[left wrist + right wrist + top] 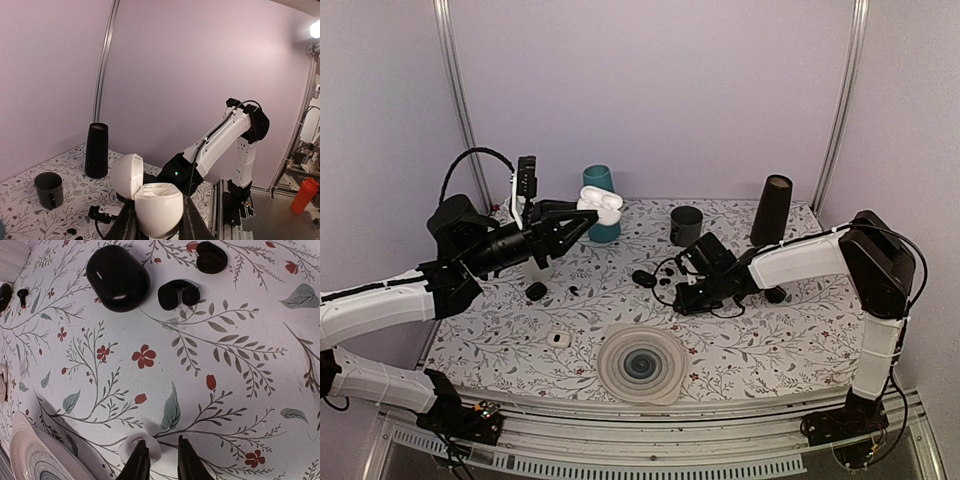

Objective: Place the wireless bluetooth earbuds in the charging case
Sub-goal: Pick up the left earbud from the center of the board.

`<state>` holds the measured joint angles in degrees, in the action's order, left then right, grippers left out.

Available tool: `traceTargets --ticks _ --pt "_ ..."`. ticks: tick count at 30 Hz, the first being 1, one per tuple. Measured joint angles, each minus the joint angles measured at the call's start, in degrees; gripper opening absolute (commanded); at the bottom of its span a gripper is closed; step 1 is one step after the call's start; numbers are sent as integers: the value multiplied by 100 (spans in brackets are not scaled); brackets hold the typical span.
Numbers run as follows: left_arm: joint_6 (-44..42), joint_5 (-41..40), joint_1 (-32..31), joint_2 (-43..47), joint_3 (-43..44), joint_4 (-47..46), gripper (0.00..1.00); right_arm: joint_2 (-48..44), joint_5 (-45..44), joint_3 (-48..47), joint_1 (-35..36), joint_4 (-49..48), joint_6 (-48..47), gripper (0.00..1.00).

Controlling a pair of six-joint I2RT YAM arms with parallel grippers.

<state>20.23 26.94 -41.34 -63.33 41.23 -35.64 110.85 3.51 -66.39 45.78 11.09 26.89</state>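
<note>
**White earbud at the right fingers, case held aloft**

Closest to us, the right gripper (161, 462) hangs low over the table (235, 390). Its jaws are drawn to a narrow gap, with a white earbud (131, 446) against one fingertip; whether it is truly pinched we cannot tell. Ahead of those fingers, well apart, lies a black case (117, 277). The left gripper (156, 227) is clamped tight on the white case (156, 207), lid (126, 177) flipped open, raised off the table. We judge the step in hand to be picking up the earbud. Next we would need a sure pinch and a lift, then a careful carry to the open case — lining the bud up with its socket.
</note>
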Motion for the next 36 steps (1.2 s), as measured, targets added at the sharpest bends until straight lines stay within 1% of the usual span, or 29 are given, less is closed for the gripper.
traceTargets --ticks 7,13,26,36 --pt "55 17 2 0 -9 -9 0 50 24 -70 146 103 -79 20" --pt "76 57 2 -2 -15 -7 0 181 155 -162 127 28 -68 20" --pt "83 68 13 -2 -37 -7 0 763 479 -935 17 -83 52 22" --pt "85 76 33 -2 -61 -11 0 634 448 -815 74 -85 33 24"
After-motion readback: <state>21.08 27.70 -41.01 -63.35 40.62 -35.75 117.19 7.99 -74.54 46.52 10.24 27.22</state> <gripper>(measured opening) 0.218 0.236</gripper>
